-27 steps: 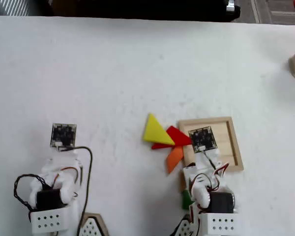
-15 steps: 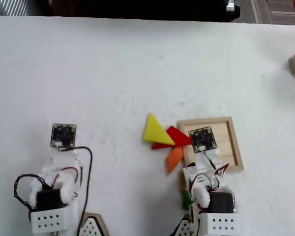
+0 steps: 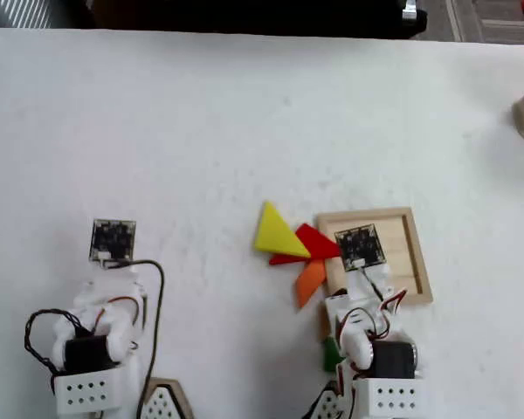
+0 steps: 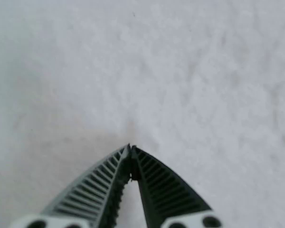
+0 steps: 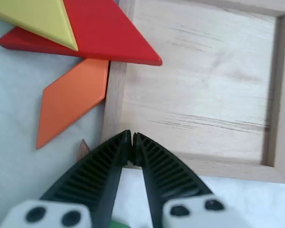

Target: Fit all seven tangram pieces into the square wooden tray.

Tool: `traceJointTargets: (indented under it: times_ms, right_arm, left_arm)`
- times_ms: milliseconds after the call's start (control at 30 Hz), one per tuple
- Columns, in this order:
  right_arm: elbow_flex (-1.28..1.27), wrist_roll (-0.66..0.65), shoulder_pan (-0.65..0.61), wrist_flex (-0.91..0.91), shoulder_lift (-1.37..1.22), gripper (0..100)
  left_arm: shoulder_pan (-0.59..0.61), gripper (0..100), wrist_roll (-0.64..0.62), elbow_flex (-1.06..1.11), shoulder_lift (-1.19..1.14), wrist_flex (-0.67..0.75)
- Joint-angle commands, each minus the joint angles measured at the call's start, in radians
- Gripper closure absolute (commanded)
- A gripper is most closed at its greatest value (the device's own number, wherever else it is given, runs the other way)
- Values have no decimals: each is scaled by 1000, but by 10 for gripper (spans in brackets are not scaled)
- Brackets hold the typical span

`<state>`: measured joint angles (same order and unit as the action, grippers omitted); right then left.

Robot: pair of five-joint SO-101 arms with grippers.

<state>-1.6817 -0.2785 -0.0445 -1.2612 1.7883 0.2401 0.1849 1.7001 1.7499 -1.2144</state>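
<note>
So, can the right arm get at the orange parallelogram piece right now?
Probably yes: the orange parallelogram piece lies flat close beside the shut right claw, with the tray's rim between them.

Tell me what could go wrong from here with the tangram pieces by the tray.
The yellow triangle overlaps the red triangle, whose tip lies across the rim of the tray: lifting the red one may drag or flip the yellow. The orange parallelogram lies flat against the tray's outer wall, so a grab there may shove the tray. The right gripper is shut over the near rim; lowered as is, it could strike wood.
</note>
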Motion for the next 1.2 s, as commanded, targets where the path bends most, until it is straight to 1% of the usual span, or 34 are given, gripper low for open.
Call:
traceJointTargets:
  times_ms: [0, 500, 600, 667, 733, 933, 1033, 1133, 1167]
  right_arm:
    - [-9, 11, -5, -7, 10, 981]
    - [-9, 11, -15, -7, 10, 981]
    - [-9, 11, -102, -7, 12, 981]
    - [-9, 11, -131, -7, 12, 981]
    - [-9, 11, -87, -7, 12, 981]
    - [-6, 11, 154, 4, 13, 981]
    - [-2, 11, 197, 81, 15, 981]
    - [-3, 9, 203, 97, 15, 980]
    - [-5, 9, 203, 97, 15, 980]
  left_arm:
    - [8, 975, 3, -5, 13, -5]
    - [8, 975, 3, -5, 13, -5]
    - [7, 975, 3, -5, 13, -5]
    - [7, 975, 3, -5, 13, -5]
    - [5, 975, 3, -5, 13, -5]
    - [2, 973, 2, -6, 16, -20]
    - [2, 973, 2, -52, 19, 14]
    - [-1, 973, 2, -107, 54, 68]
    - [-22, 973, 2, -120, 68, 72]
